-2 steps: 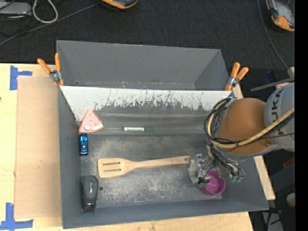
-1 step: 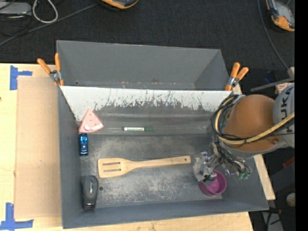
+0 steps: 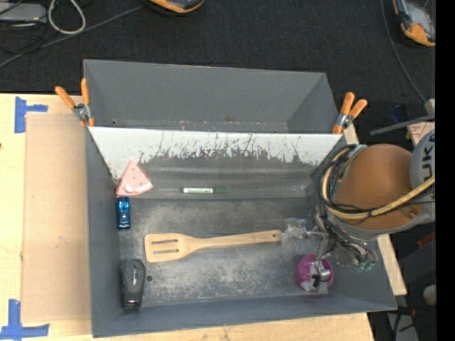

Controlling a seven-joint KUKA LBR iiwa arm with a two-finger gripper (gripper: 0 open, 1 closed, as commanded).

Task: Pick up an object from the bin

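Fingers of the gripper [image 3: 318,264] reach down onto a small round purple thing [image 3: 306,271], and whether they are spread or closed on it cannot be told from above. That purple thing lies directly under them, on the floor of the grey bin [image 3: 234,290], in the corner nearest the arm and touching or all but touching the tips. Nothing has been lifted: the pick looks to be at its grasping stage, with closing, if not yet done, and raising left to do. Just beside the fingers ends the handle of a wooden slotted spatula [image 3: 213,243], its blade pointing away from them. Well apart, by the opposite wall, lie a dark grey rounded object [image 3: 132,283], a small blue toy [image 3: 124,213] and a pink triangular piece [image 3: 134,180], with a thin white-and-green stick [image 3: 197,190] farther along. Above the fingers the wrist points steeply down, cables looped round the arm's orange cover [image 3: 373,183], which leans in over the bin's rim.
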